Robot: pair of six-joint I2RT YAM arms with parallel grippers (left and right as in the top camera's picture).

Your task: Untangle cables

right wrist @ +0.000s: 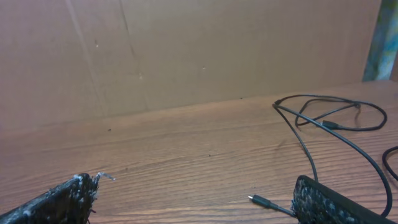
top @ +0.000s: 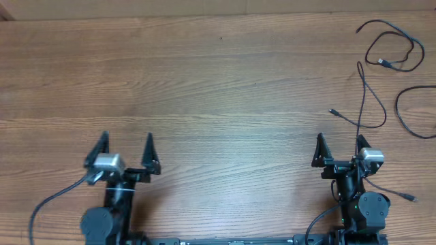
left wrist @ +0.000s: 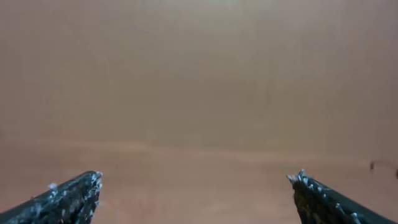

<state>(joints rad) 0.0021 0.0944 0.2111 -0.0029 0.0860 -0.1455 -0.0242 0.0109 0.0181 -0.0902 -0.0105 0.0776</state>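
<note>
Left gripper (top: 127, 136) and right gripper (top: 338, 138) at near edge, jaws spread wide, nothing held. Wooden table (top: 204, 82) beneath. Black cables (top: 385, 63) in loose loops, far right corner; one strand runs back beside right gripper, small plug (right wrist: 255, 200) ahead of its fingers

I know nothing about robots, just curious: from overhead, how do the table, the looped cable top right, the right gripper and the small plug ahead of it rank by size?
1. Table, by far.
2. Looped cable and right gripper: similar spread, not ranked.
3. Plug, a speck.
</note>
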